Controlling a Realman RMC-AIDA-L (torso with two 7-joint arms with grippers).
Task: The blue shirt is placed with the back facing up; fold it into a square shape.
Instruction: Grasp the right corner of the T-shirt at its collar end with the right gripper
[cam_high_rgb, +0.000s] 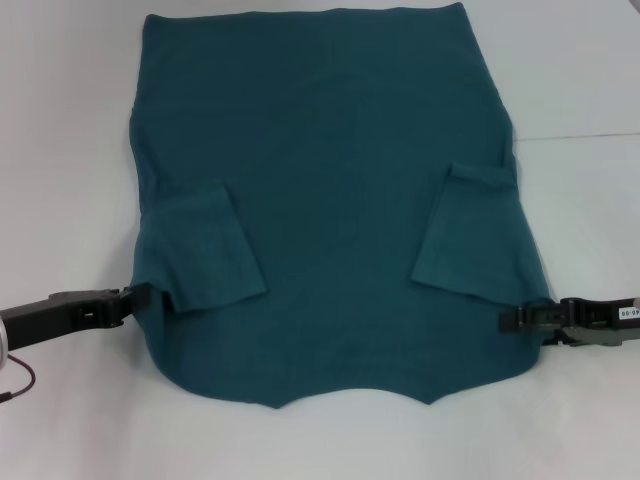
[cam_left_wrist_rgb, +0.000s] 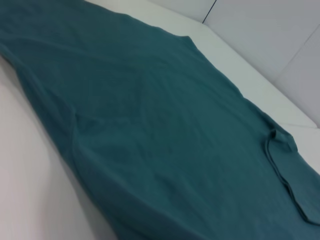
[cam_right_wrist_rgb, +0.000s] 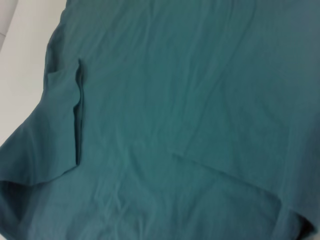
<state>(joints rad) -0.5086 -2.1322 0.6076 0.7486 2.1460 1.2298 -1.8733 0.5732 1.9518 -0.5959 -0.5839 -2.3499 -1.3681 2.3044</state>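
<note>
Here, in the head view, you are looking at the blue shirt (cam_high_rgb: 330, 200) lying flat on the white bench (cam_high_rgb: 70, 120), plain side up, collar end nearest the robot, with both sleeves already folded in over the body. The left end effector (cam_high_rgb: 140, 295) is sitting at the shirt's left edge just below the folded sleeve, and the right end effector (cam_high_rgb: 515, 320) is touching the opposite edge at much the same level. The left one is pinching the fabric edge, though I cannot tell for sure whether the fingers of the right one are closed on it.

In the left wrist view, you are seeing the shirt (cam_left_wrist_rgb: 160, 130) stretching away smoothly, with the far sleeve's folded edge showing as a ridge; no fingers are showing.

In the right wrist view, the cloth (cam_right_wrist_rgb: 190, 115) is lying mostly flat, with a sleeve fold and a light crease; again no fingers are visible.

To my mind the step in hand is lifting the near end to fold it over. You should be checking that both grips are catching all layers, raising the two sides evenly, and keeping the cloth taut between them so the fold line is landing straight.
</note>
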